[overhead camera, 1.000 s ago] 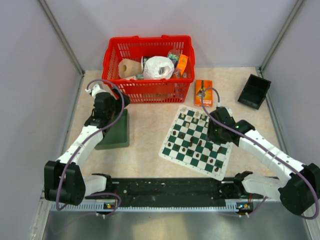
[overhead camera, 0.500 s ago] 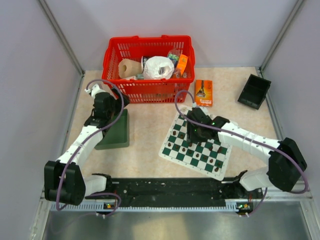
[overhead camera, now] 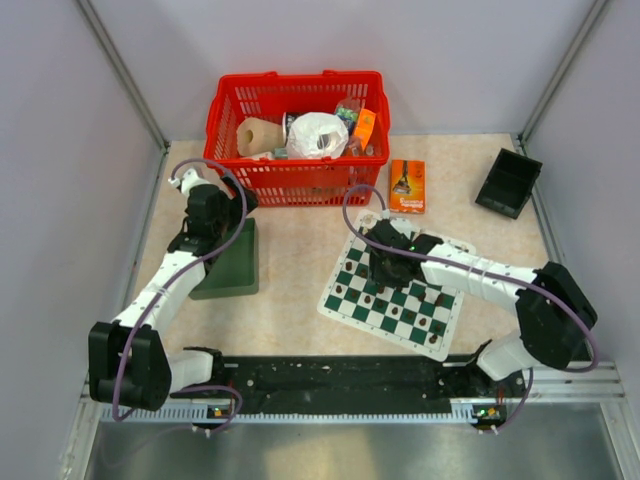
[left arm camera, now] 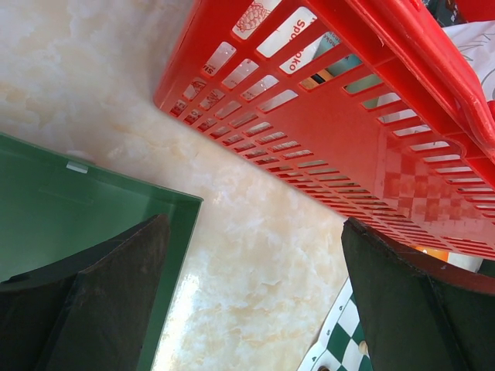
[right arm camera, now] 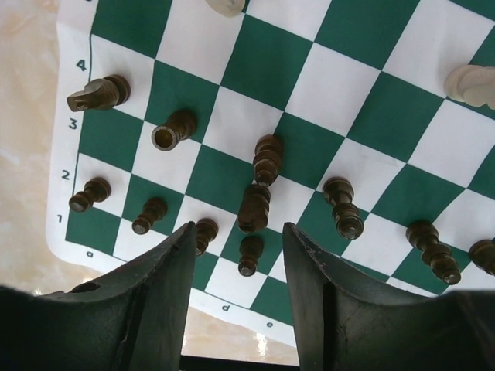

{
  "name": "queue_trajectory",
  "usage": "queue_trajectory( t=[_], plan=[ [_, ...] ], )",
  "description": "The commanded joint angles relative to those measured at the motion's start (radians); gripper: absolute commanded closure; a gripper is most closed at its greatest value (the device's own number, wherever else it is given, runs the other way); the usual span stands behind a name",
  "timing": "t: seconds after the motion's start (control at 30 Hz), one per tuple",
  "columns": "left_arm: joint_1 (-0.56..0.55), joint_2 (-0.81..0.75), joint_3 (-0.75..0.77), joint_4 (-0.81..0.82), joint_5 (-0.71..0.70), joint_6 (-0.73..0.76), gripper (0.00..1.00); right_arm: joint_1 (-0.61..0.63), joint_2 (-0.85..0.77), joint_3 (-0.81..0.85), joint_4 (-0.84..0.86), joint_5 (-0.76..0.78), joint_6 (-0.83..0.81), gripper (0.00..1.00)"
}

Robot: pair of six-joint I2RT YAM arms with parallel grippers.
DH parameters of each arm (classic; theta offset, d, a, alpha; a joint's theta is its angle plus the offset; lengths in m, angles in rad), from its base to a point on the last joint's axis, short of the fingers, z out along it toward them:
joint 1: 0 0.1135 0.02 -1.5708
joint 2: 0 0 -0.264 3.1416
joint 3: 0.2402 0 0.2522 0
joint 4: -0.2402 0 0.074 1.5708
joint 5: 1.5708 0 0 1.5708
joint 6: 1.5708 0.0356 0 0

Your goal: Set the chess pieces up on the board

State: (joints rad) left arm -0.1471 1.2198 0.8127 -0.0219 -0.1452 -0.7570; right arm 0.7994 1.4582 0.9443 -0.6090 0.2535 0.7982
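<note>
The board (overhead camera: 333,299), a green and white checked mat, lies right of centre on the table. Dark chess pieces (right arm camera: 255,205) stand along its rows near the lettered edge, among them a pawn (right arm camera: 249,256) and a rook (right arm camera: 173,129). Cream pieces (right arm camera: 469,83) show at the far side. My right gripper (right arm camera: 238,229) hovers open over the d and e squares with nothing between its fingers; from above it (overhead camera: 386,266) is over the board's left half. My left gripper (left arm camera: 254,224) is wide open and empty over bare table, off the board (left arm camera: 340,352).
A red basket (overhead camera: 297,135) full of items stands at the back, close to my left gripper (overhead camera: 205,215). A plain green tray (overhead camera: 232,262) lies under the left arm. An orange box (overhead camera: 407,186) and a black tray (overhead camera: 508,183) sit behind the board.
My right arm has swung left from the board's right side to over its left half, and its jaws have widened a little. The left arm has not moved.
</note>
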Motion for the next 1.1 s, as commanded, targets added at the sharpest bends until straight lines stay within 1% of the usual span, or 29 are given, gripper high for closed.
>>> queue_trajectory(
  t=[0.0,0.37,1.07],
  plan=[
    [0.007,-0.026,0.003,0.037,0.002,0.011,0.02,0.021,0.033,0.028,0.029,0.027,0.033,0.52],
    [0.014,-0.032,-0.006,0.033,-0.007,0.012,0.02,0.027,0.088,0.045,0.035,0.047,0.032,0.58],
    [0.020,-0.037,-0.015,0.034,-0.005,0.008,0.02,0.027,0.105,0.048,0.049,0.052,0.009,0.72]
  ],
)
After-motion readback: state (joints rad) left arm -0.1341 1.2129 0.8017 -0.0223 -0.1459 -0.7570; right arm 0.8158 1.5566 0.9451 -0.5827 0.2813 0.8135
